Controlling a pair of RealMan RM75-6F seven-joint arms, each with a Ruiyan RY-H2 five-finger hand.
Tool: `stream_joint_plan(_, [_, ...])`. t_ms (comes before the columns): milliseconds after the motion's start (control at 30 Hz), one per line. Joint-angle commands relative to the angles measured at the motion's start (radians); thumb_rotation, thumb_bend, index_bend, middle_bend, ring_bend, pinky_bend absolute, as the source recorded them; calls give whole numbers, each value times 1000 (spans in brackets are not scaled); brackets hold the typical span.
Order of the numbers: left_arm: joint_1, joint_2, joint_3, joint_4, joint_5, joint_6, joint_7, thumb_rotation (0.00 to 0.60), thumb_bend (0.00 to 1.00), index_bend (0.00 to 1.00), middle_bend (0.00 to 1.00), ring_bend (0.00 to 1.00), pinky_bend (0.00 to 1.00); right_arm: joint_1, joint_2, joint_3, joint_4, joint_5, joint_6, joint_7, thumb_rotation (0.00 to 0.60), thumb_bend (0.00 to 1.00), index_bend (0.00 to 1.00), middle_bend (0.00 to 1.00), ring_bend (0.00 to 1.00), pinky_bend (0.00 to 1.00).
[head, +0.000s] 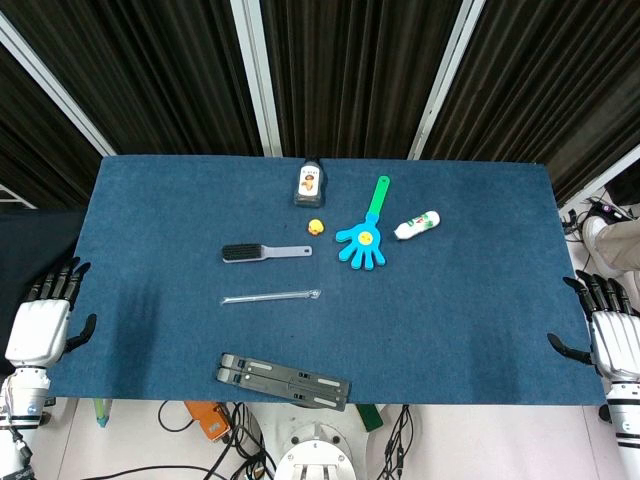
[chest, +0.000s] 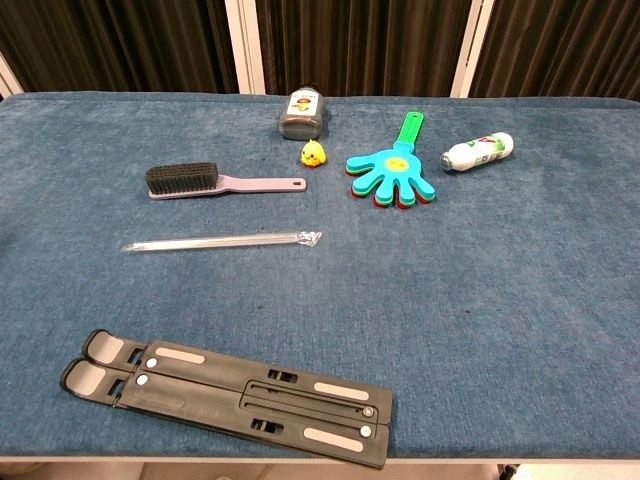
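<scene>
My left hand (head: 45, 322) hangs off the table's left edge, fingers apart, holding nothing. My right hand (head: 610, 335) hangs off the right edge, fingers spread and empty too. Neither hand shows in the chest view. On the blue table (head: 480, 290) lie a black folded stand (head: 284, 379) (chest: 225, 394) at the front, a clear wrapped straw (head: 270, 297) (chest: 220, 241), a black-bristled brush with a lilac handle (head: 264, 252) (chest: 215, 181), a small yellow duck (head: 315, 227) (chest: 313, 154), a dark jar (head: 310, 183) (chest: 303, 111), a blue and green hand clapper (head: 365, 232) (chest: 395, 170) and a small white bottle (head: 417, 225) (chest: 478, 151) on its side.
Black curtains with white posts stand behind the table's far edge. Cables and an orange object (head: 207, 419) lie on the floor in front of the table.
</scene>
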Motion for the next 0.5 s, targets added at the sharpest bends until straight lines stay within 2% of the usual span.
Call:
stream_joint_plan(33, [0, -1, 0, 1, -2, -1, 1, 600, 386, 37, 0, 0, 122, 0, 1, 0, -2, 4, -2, -2, 600, 307, 210, 137, 109, 41])
stream_joint_plan(333, [-8, -8, 7, 8, 20, -8, -9, 600, 386, 37, 0, 0, 122, -2, 3, 3, -13, 21, -4, -16, 600, 306, 210, 137, 109, 41])
stream_joint_plan(500, [-15, -34, 21, -29, 38, -25, -18, 600, 386, 46, 0, 0, 122, -3, 4, 3, -19, 28, -8, -8, 600, 306, 209, 137, 110, 41])
